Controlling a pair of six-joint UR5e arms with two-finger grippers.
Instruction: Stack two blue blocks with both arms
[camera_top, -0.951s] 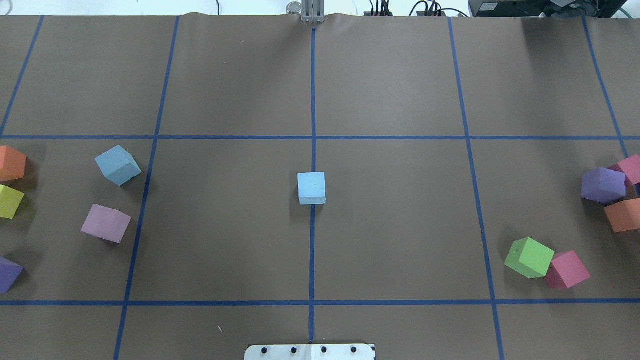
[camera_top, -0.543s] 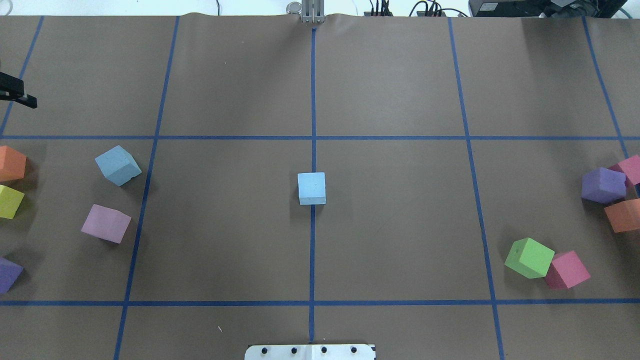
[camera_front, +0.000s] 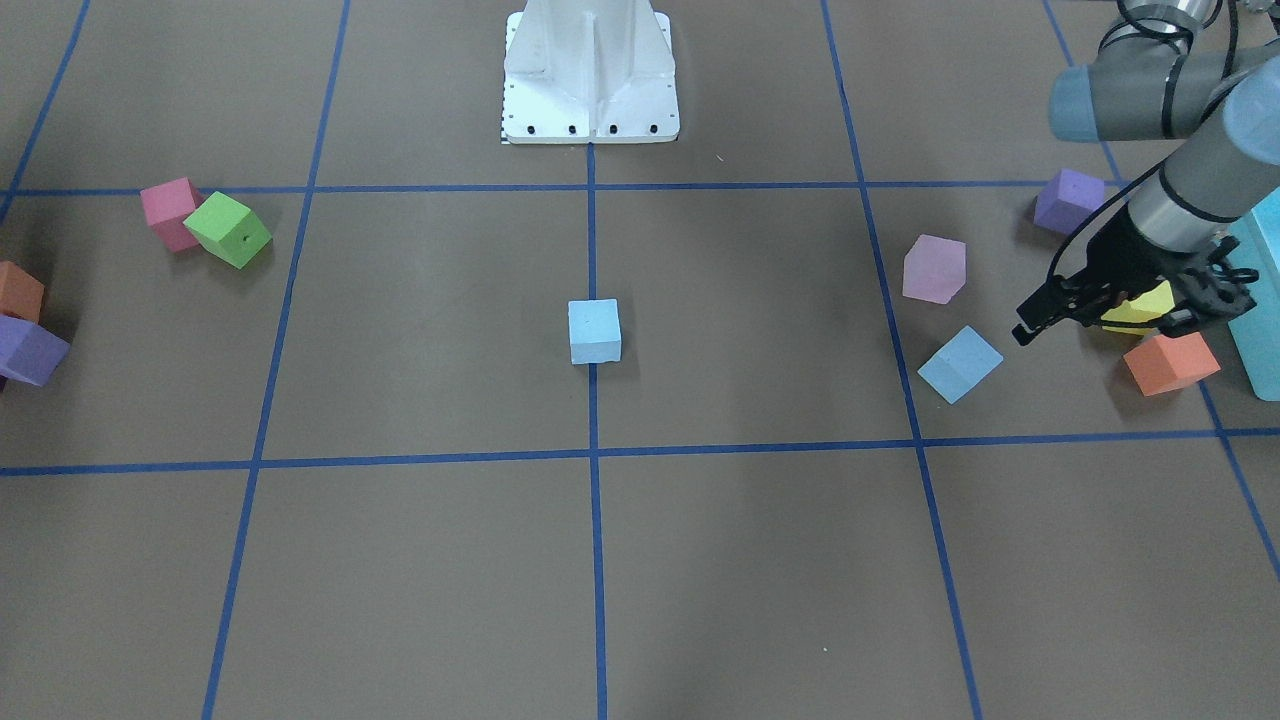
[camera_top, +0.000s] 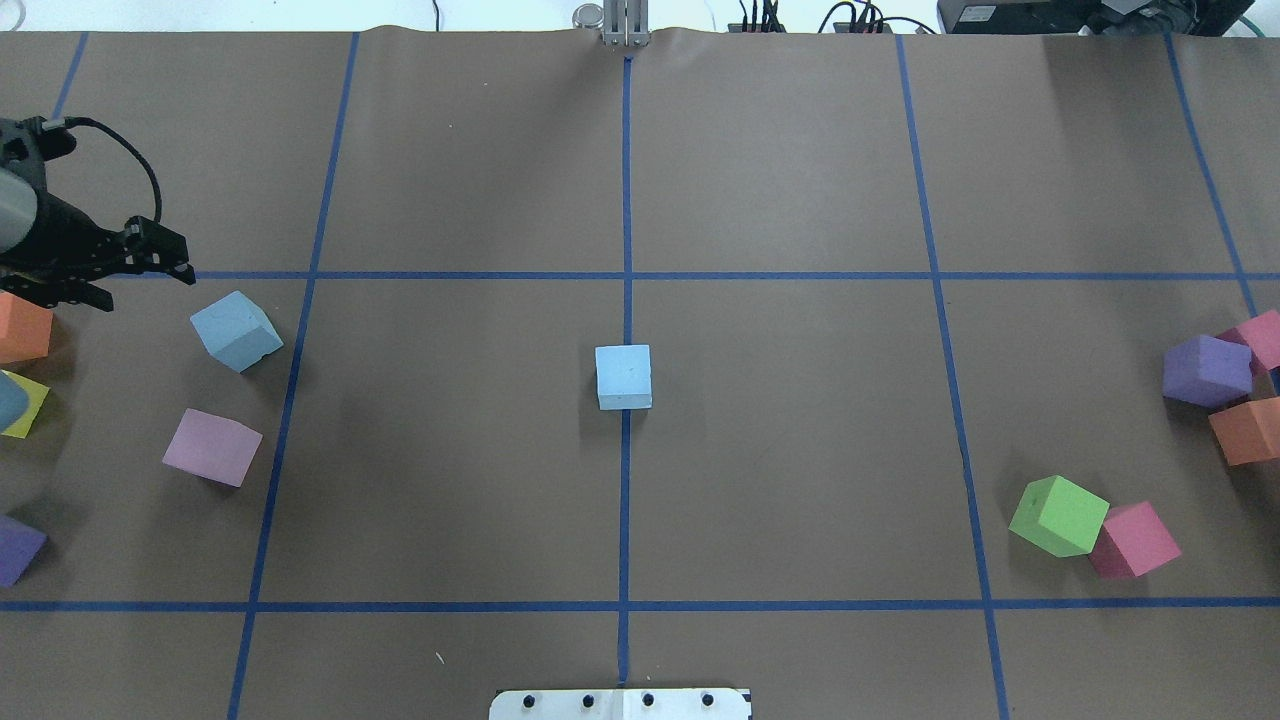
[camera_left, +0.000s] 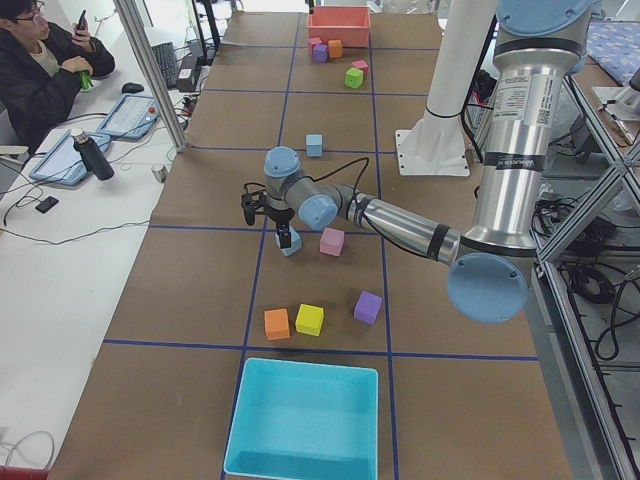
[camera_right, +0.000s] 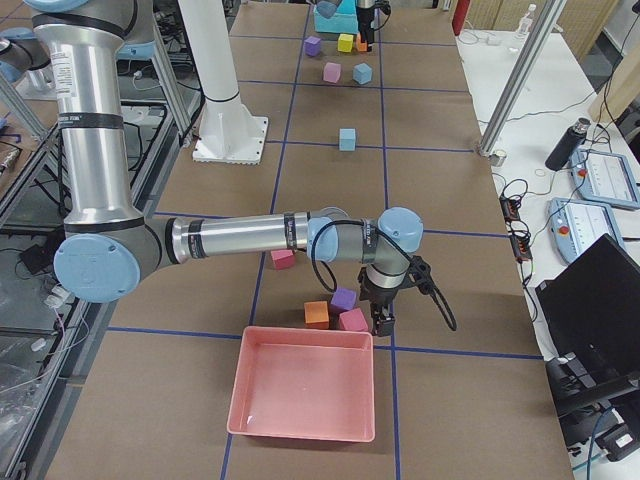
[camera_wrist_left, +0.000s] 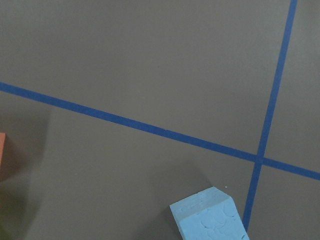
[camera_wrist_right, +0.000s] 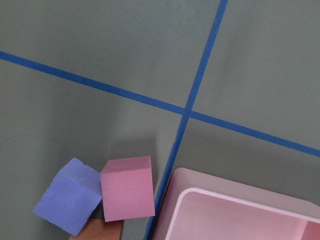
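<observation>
One blue block (camera_top: 623, 375) sits on the table's centre line; it also shows in the front view (camera_front: 594, 330). The other blue block (camera_top: 235, 330) lies turned on the left side, seen in the front view (camera_front: 960, 363) and at the bottom of the left wrist view (camera_wrist_left: 210, 217). My left gripper (camera_top: 150, 288) hovers just beyond and left of this block, open and empty, apart from it (camera_front: 1100, 328). My right gripper (camera_right: 380, 322) shows only in the exterior right view, above cubes by the pink tray. It is open.
Lilac (camera_top: 212, 447), orange (camera_top: 20, 327), yellow (camera_top: 25, 410) and purple (camera_top: 15, 548) cubes lie near the left block. A turquoise box (camera_left: 300, 420) stands at the left end. Green (camera_top: 1058, 515), pink (camera_top: 1135, 540), purple (camera_top: 1205, 370) and orange (camera_top: 1245, 430) cubes and a pink tray (camera_right: 300, 395) are at the right.
My left arm has come into the overhead view from the left edge and moved right and nearer, towards the left blue block. No block has moved.
</observation>
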